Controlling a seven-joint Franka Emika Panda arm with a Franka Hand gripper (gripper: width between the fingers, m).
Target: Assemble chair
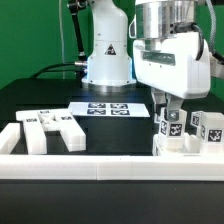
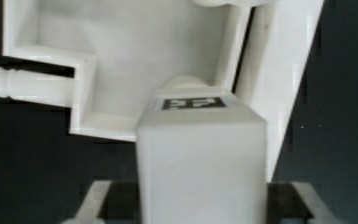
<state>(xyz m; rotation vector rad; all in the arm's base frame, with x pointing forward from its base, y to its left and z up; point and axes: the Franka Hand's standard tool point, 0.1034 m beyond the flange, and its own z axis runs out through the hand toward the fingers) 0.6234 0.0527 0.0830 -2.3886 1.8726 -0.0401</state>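
Note:
My gripper (image 1: pixel 167 112) hangs at the exterior view's right, over a group of white tagged chair pieces (image 1: pixel 190 135) standing by the border wall. In the wrist view my gripper (image 2: pixel 204 208) has its fingers (image 2: pixel 108 202) on either side of an upright white chair block (image 2: pixel 202 160) with a tag on its side face. The dark pads lie against the block's sides. Beyond the block lies a large white chair slab (image 2: pixel 131 50) with a round peg (image 2: pixel 16 85). More chair pieces (image 1: pixel 55 130) lie at the exterior view's left.
The marker board (image 1: pixel 110 108) lies on the black table in front of the robot base (image 1: pixel 108 60). A long white border wall (image 1: pixel 100 165) runs along the near side, close to the pieces under my gripper.

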